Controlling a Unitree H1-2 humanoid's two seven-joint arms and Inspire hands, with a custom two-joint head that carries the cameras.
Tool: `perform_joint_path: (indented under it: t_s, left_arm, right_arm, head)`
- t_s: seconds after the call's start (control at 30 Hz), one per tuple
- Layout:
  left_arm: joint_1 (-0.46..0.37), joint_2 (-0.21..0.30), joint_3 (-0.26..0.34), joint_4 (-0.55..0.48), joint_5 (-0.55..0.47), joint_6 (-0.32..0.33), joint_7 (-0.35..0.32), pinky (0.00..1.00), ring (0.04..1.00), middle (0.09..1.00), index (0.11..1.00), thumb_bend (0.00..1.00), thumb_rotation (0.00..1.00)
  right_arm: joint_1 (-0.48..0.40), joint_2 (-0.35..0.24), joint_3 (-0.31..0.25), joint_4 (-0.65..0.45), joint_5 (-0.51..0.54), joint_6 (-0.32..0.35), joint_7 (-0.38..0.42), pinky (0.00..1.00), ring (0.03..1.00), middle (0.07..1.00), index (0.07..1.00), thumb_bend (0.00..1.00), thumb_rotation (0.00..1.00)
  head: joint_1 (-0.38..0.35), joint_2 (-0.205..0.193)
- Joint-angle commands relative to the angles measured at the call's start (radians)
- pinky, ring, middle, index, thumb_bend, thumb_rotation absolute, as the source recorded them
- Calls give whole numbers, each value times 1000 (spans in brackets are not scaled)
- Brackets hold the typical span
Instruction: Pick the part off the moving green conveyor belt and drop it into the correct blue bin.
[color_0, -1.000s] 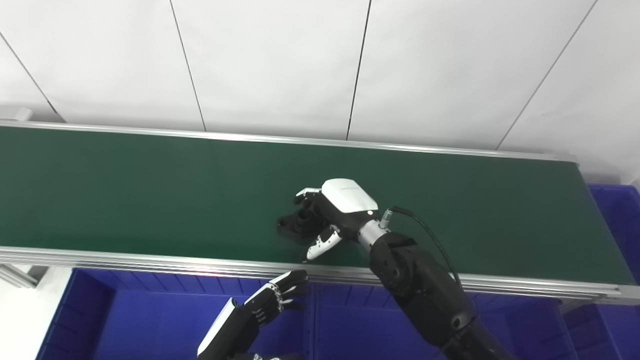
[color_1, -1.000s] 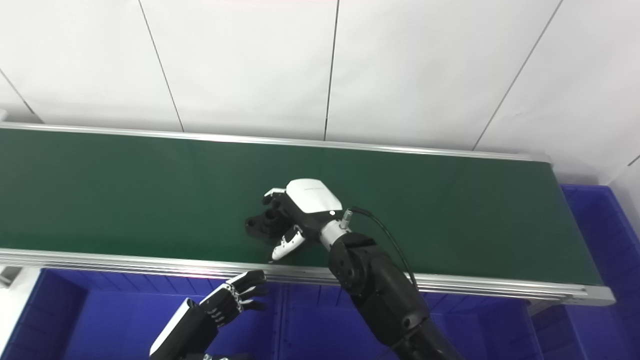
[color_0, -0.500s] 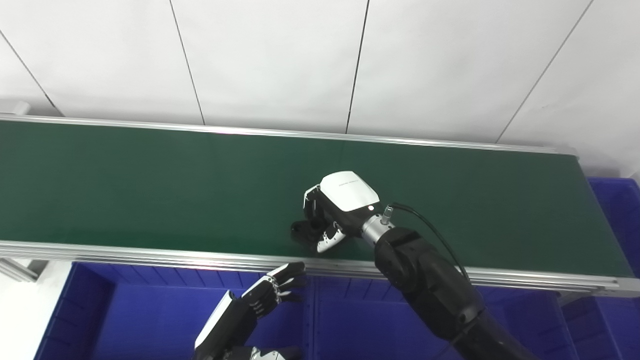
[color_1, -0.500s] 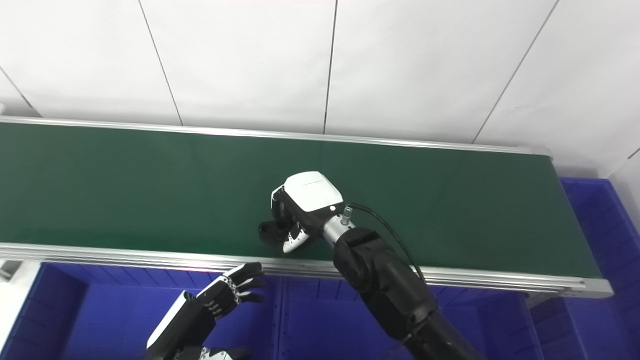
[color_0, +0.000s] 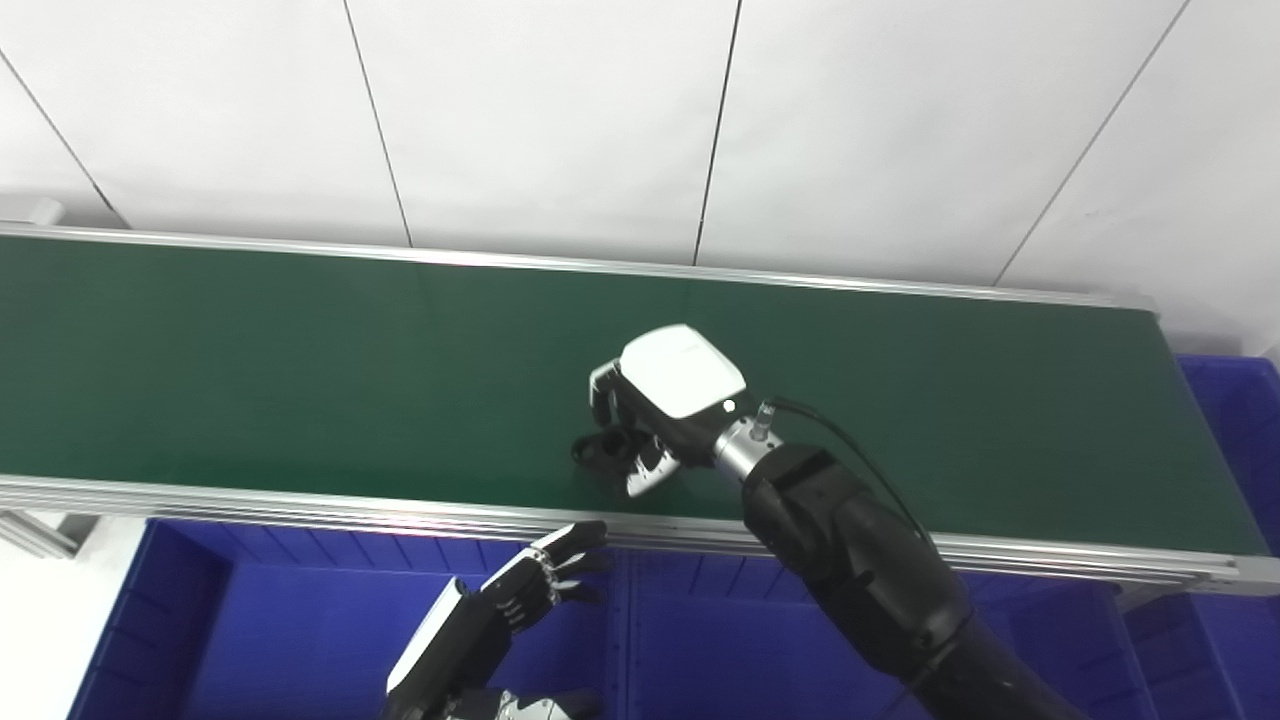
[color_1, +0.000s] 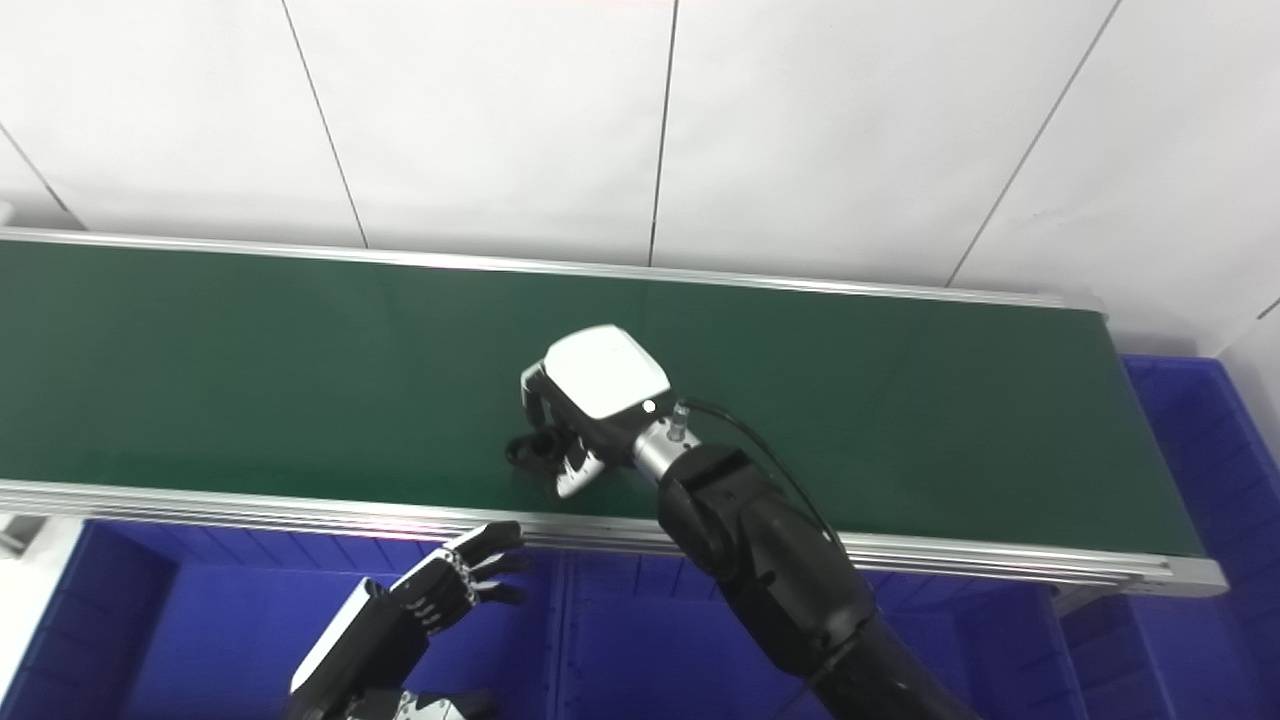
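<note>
Part: one small black piece (color_0: 598, 450), on or just above the green conveyor belt (color_0: 300, 370) near its front rail, at 6 o'clock of belt centre; whether it has left the belt surface cannot be told.
Right hand: one (color_0: 655, 410), white-backed, fingers curled round the part from its 3 o'clock side, thumb beneath; the piece juts out at 9 o'clock of the hand.
Left hand: one (color_0: 535, 585), holding nothing, fingers spread, waiting over the bins at 6 o'clock of the part.
Blue bins: at least three compartments; one (color_0: 320, 640) at 7 o'clock of the part, one (color_0: 700, 640) at 5 o'clock, one (color_0: 1235, 420) past the belt's end at 3 o'clock. Contents not visible.
Risk, grip: the hold looks shallow, with much of the part exposed; a quick lift could let it slip back onto the belt.
Risk, rail: a low carry toward 6 o'clock could knock the part against the front rail (color_0: 300, 505).
Risk, sorting: nothing marks the correct bin; a wrong drop is possible.
</note>
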Motion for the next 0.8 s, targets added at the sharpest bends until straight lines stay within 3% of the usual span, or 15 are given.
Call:
perform_joint_path:
  t_s: [0.0, 0.13, 0.27, 0.33, 0.4, 0.6, 0.77]
  left_arm:
    - [2, 3, 0, -18, -19, -22, 1, 731, 835, 891, 874, 703, 314]
    - [2, 5, 3, -17, -27, -22, -7, 729, 835, 891, 874, 700, 314]
    - [0, 6, 3, -18, -28, -22, -8, 719, 832, 888, 870, 703, 311]
    - [-1, 7, 3, -20, -27, -22, -8, 721, 830, 886, 870, 703, 315]
    - [-1, 8, 4, -20, -29, -22, -11, 717, 829, 886, 869, 701, 314]
    - [-1, 11, 6, -23, -39, -22, -18, 720, 834, 890, 871, 694, 306]
    - [1, 10, 18, -24, -53, -22, -32, 727, 831, 889, 871, 685, 293]
  right_arm:
    - [-4, 3, -45, -91, 23, 33, 28, 136, 211, 417, 498, 525, 0]
    - [44, -17, -122, -226, 21, 46, 45, 141, 215, 478, 487, 525, 0]
    - [110, -34, -204, -344, 30, 70, 70, 186, 269, 477, 487, 525, 0]
    - [144, -44, -235, -388, 38, 73, 85, 233, 401, 494, 480, 519, 0]
    - [180, -53, -261, -421, 50, 68, 90, 262, 438, 502, 475, 518, 0]
    - [337, -74, -306, -475, 78, 36, 56, 285, 448, 524, 455, 515, 0]
    - [481, -91, -319, -513, 99, 24, 43, 237, 447, 533, 448, 514, 0]
  head:
    - [-3, 1]
    - [-11, -2]
    - [-13, 2]
    - [-19, 4]
    - [-21, 7]
    - [-25, 15]
    - [-37, 23]
